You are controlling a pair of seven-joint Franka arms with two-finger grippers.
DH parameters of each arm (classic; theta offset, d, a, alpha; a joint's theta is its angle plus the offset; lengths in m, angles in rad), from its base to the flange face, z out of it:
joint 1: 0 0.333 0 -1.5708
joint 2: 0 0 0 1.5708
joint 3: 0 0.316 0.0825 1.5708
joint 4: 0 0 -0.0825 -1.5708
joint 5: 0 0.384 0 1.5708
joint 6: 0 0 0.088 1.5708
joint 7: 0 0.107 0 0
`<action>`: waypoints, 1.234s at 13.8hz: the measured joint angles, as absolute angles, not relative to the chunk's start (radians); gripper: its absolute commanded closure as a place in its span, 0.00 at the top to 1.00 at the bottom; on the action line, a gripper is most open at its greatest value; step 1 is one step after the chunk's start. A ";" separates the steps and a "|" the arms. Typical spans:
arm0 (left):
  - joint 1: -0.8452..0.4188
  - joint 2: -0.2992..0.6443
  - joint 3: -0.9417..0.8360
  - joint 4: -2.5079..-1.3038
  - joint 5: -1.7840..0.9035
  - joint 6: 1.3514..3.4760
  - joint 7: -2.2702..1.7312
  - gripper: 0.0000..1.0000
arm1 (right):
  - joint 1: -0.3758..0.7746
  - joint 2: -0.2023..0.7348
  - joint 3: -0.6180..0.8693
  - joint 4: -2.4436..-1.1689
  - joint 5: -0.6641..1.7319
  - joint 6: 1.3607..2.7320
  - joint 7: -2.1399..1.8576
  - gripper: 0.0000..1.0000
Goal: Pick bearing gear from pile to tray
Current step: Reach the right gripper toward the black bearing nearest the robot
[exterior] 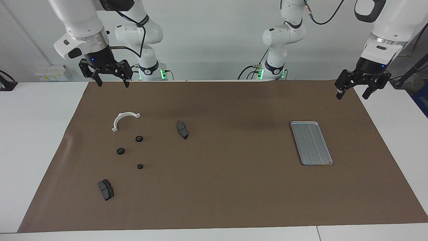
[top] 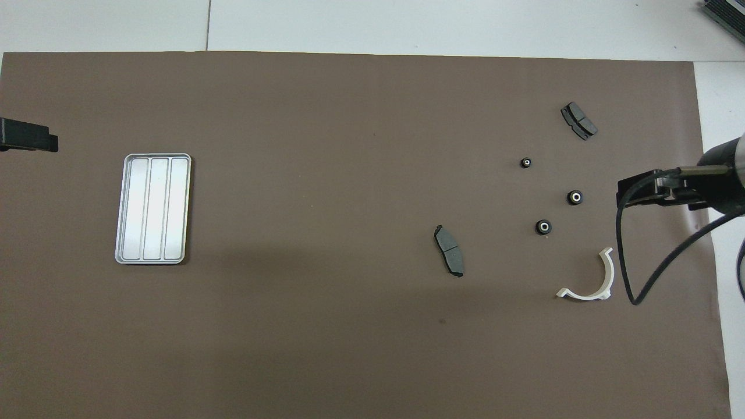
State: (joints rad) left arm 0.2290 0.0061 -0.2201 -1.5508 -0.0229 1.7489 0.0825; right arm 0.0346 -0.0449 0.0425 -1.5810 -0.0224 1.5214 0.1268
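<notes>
Three small black bearing gears [exterior: 139, 138] [exterior: 120, 151] [exterior: 140, 166] lie loose on the brown mat toward the right arm's end; in the overhead view these gears [top: 543, 227] [top: 575, 197] [top: 525, 163] show pale centres. The silver ribbed tray [exterior: 311, 143] [top: 153, 208] lies flat toward the left arm's end with nothing in it. My right gripper [exterior: 113, 83] hangs open in the air over the mat's edge by the robots, holding nothing. Over the mat's corner at the left arm's end, my left gripper [exterior: 353, 95] also hangs open, with nothing between its fingers.
A white half-ring bracket [exterior: 117, 120] [top: 582, 295] lies beside the gears, nearer to the robots. One dark brake pad [exterior: 182, 129] [top: 449, 250] lies toward the table's middle; another brake pad [exterior: 106, 189] [top: 579, 121] lies farther from the robots than the gears. The brown mat [exterior: 234, 187] covers most of the table.
</notes>
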 measured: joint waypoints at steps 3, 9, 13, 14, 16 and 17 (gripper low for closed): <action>0.229 0.006 -0.220 -1.551 -0.023 1.749 0.082 1.00 | 0.034 -0.045 0.042 -1.581 -0.022 1.519 0.127 1.00; 0.229 0.006 -0.220 -1.551 -0.023 1.749 0.082 1.00 | 0.034 -0.045 0.042 -1.582 -0.022 1.496 0.101 1.00; 0.229 0.006 -0.220 -1.551 -0.023 1.749 0.082 1.00 | 0.013 -0.047 0.038 -1.583 -0.022 1.513 0.086 1.00; 0.229 0.006 -0.220 -1.551 -0.023 1.749 0.082 1.00 | 0.003 -0.047 0.038 -1.590 -0.022 1.523 0.083 1.00; 0.229 0.006 -0.220 -1.551 -0.023 1.749 0.082 1.00 | -0.013 -0.047 0.036 -1.628 -0.022 1.565 0.077 1.00; 0.229 0.006 -0.220 -1.551 -0.023 1.749 0.082 1.00 | -0.021 -0.048 0.036 -1.664 -0.022 1.619 0.063 1.00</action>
State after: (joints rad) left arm 0.2290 0.0061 -0.2201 -1.5508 -0.0229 1.7488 0.0825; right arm -0.0207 -0.0483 0.0362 -1.6641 -0.0224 1.6190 0.0630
